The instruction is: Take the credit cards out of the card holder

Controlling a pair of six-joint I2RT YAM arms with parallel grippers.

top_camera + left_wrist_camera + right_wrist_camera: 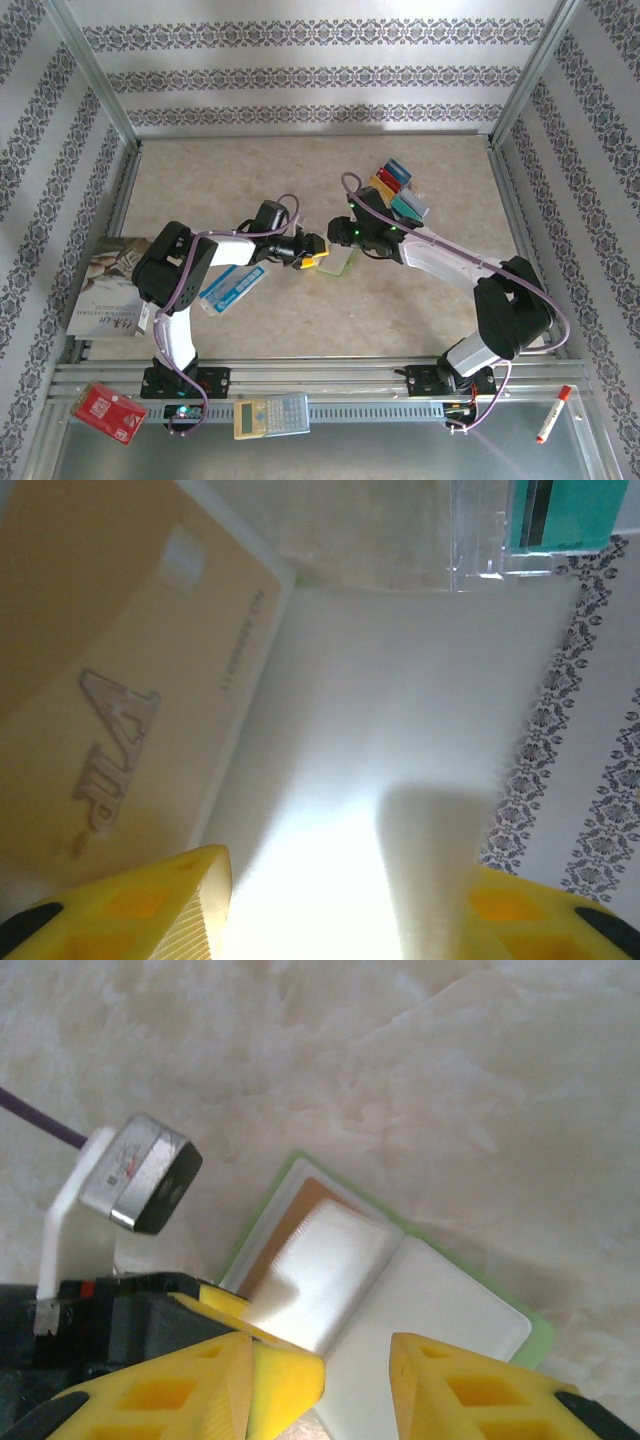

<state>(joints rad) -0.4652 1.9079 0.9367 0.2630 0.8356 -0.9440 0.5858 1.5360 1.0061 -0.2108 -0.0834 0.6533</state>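
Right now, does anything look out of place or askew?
The booklet at the left edge lies across the table's rail, partly off the surface. Nothing else stands out; the wallet lies open.

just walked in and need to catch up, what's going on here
A two-armed robot is working on the open card holder mid-table. The left end effector has its fingers apart, close to a gold VIP card. The right end effector hangs part open above the holder, not gripping it. Several credit cards already lie piled farther back.
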